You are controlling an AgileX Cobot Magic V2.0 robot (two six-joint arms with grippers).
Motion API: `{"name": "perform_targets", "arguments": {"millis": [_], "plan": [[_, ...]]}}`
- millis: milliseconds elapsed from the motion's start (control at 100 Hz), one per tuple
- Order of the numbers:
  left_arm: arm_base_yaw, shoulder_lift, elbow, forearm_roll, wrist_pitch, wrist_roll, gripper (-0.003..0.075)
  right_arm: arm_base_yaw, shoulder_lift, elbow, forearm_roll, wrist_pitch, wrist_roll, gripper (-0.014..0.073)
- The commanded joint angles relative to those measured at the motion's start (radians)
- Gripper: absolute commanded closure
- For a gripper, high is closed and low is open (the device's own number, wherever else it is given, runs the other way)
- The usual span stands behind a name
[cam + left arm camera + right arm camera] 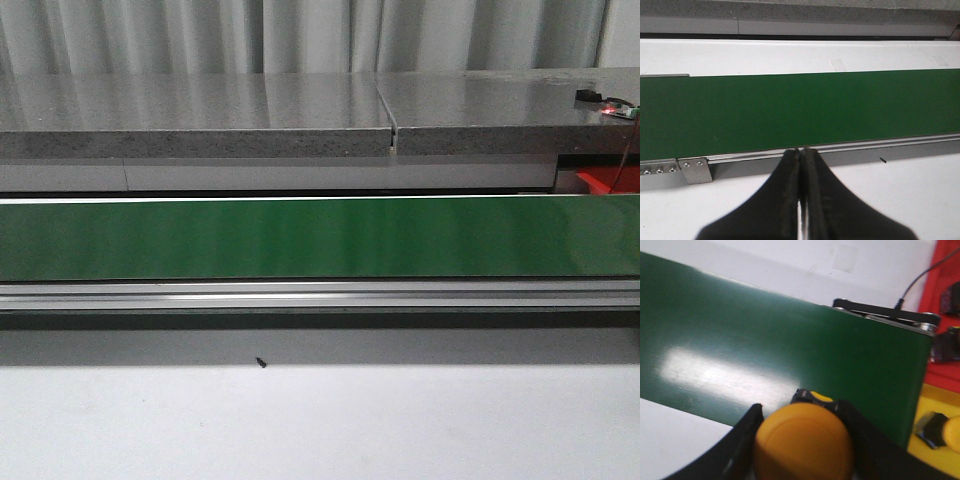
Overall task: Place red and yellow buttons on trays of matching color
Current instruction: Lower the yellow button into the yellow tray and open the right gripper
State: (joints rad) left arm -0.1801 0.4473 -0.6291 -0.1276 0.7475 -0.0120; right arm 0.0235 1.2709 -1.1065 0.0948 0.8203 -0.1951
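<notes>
Yellow button (804, 442), round, smooth domed cap, clamped in right gripper (802, 440) above glossy green conveyor belt (300, 238). Right wrist view shows yellow tray (935, 440) and red tray (945, 270) beyond the belt end. Left gripper (801, 200) pressed closed, holding nothing, over white table (900, 195).

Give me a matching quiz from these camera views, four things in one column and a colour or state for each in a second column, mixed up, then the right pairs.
Things:
1. Belt
2. Left hand
3. Right hand
4. Tray past the belt's end, beside the yellow one

Colours or states:
A. Shut on a yellow button
B. Red
C. Shut, holding nothing
D. Green, nothing lying on it

Pairs: 1-D, 2-C, 3-A, 4-B
</notes>
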Motion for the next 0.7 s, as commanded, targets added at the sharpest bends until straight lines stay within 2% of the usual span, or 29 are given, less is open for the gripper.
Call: {"name": "perform_targets", "arguments": {"millis": [0,360,540,690], "plan": [[-0.008,0.005,-0.028,-0.017,-0.068,-0.005,0.0739,-0.061,-0.062,-0.025,-0.017,-0.021,0.014,0.0487],[-0.008,0.005,-0.028,-0.017,-0.068,-0.005,0.0739,-0.340,-0.080,0.042,-0.028,-0.004,0.073,0.0487],[-0.008,0.005,-0.028,-0.017,-0.068,-0.005,0.0739,-0.470,-0.080,0.143,-0.026,-0.091,0.135,0.0487],[-0.008,0.005,-0.028,-0.017,-0.068,-0.005,0.0739,-0.494,-0.069,0.249,0.001,-0.207,0.136,0.0487]]}}
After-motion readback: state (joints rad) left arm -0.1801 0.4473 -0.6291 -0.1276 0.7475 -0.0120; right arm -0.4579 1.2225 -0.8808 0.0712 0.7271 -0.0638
